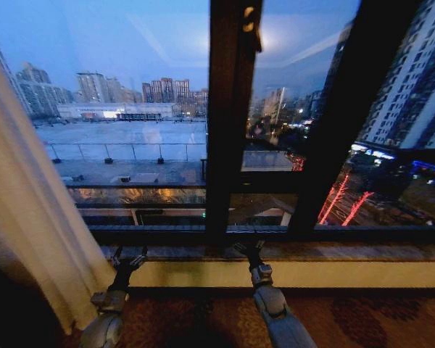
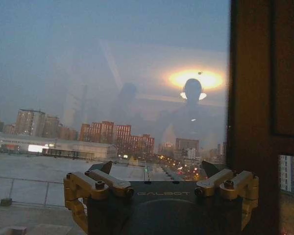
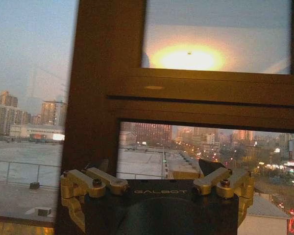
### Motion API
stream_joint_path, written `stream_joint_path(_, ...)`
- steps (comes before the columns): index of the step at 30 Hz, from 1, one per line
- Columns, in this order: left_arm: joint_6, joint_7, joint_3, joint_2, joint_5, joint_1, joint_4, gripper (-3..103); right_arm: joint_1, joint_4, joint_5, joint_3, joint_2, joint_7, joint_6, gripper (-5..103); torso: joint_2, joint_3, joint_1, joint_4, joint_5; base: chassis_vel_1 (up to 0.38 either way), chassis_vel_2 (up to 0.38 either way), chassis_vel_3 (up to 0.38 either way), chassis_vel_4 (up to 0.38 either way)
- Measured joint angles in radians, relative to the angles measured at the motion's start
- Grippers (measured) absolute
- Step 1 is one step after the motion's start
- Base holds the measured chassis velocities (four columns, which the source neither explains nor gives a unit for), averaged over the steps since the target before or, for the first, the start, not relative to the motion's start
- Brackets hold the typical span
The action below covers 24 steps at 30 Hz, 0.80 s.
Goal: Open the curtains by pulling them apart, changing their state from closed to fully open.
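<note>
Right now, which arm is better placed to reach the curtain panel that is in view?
The left. The sheer curtain panel hangs at the robot's left edge, right beside the left tool. The right tool sits near the central window frame, farther from the fabric. Both tools are open, holding nothing.

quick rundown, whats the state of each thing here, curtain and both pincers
sheer cream pleated curtain panel: drawn aside to the left edge of the window, glass uncovered
left pincer: open, holding nothing, low by the sill, right of the curtain
right pincer: open, holding nothing, at the sill below the dark window frame post
</note>
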Motion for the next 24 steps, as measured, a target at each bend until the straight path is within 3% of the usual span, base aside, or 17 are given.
stream_joint_path(24, 0.000, 0.000, 0.000, 0.000, 0.000, 0.000, 0.000, 100, 0.000, 0.000, 0.000, 0.000, 0.000, 0.000, 0.000, 100, 0.000, 0.000, 0.000, 0.0000, -0.0001, -0.352, -0.357, 0.348, 0.355)
